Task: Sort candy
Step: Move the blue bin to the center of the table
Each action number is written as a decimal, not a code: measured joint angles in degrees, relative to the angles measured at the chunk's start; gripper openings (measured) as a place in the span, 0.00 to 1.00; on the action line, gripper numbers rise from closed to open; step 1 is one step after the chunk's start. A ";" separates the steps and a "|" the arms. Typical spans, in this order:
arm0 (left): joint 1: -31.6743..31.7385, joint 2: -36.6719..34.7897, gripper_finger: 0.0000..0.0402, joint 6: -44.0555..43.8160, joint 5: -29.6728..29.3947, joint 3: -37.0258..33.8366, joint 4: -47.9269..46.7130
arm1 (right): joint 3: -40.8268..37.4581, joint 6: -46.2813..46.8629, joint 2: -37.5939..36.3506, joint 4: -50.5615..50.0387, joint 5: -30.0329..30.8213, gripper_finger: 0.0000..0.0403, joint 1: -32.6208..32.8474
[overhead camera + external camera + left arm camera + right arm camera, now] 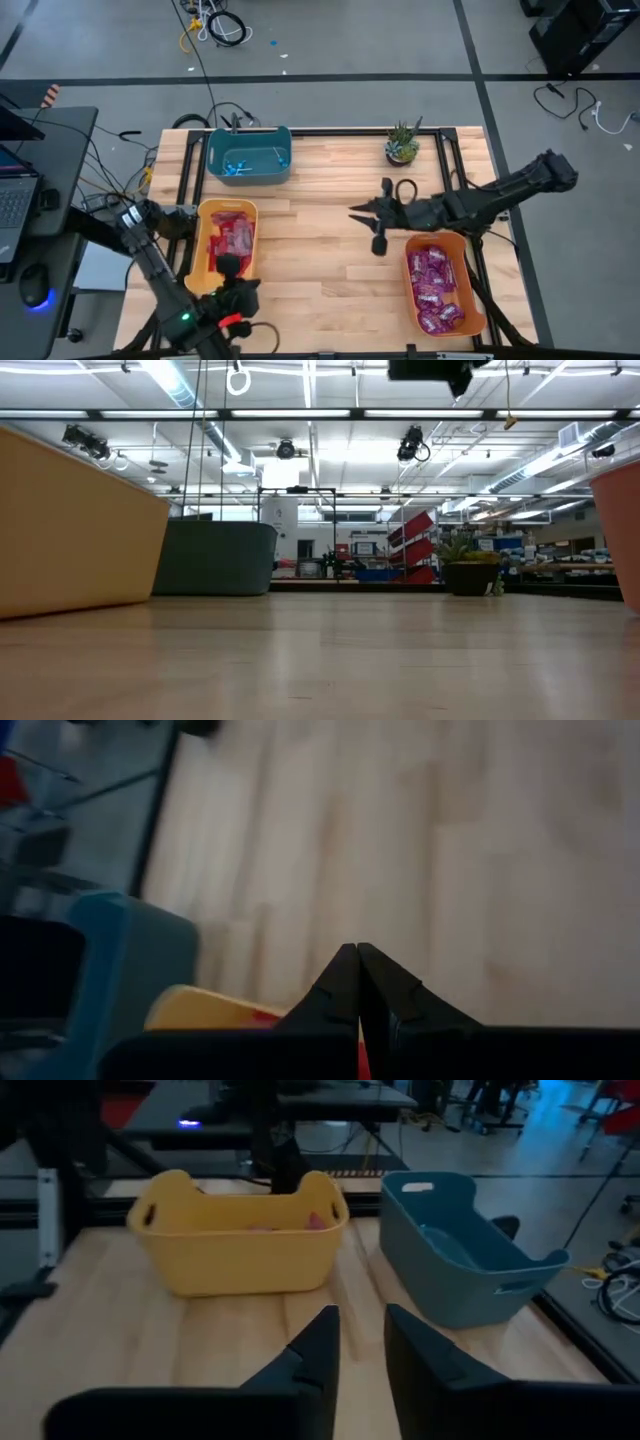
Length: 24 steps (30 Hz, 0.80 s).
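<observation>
The wooden surface (320,270) is bare at its middle, where the right gripper (355,213) hovers, fingers (310,1350) slightly parted and empty. The left gripper (231,266), fingers (345,985) closed, hangs over the yellow bin (203,212) of red packets (232,237). Purple packets (434,288) fill the orange bin (472,270) at the right edge; blue lollipops (236,168) lie in the teal bin (249,136) at the far-left corner.

A robotics lab: loose cables (215,25) on grey floor, ceiling strip lights (300,413), desks.
</observation>
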 joint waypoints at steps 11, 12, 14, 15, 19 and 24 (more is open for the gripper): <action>7.63 -0.59 0.00 11.57 -9.15 -0.04 -0.01 | -0.02 -5.52 7.01 11.55 -10.93 0.01 -14.70; 7.90 -0.81 0.00 11.75 -10.02 -0.04 -0.04 | 0.00 -5.50 7.76 12.74 -12.17 0.01 -15.92; 8.12 -1.41 0.00 11.84 -11.48 -0.06 -0.02 | -0.02 -5.57 9.07 14.71 -14.23 0.02 -18.15; 8.09 -1.75 0.00 11.86 -11.94 -0.17 0.02 | -0.02 -5.61 9.78 16.03 -14.89 0.01 -19.13; 8.06 -2.87 0.00 12.08 -13.25 -0.46 0.00 | -0.02 -5.63 12.66 21.47 -17.87 0.00 -22.73; 8.06 -3.12 0.00 15.71 -15.66 -0.47 -0.02 | -0.01 -5.63 16.26 28.22 -20.94 0.00 -26.08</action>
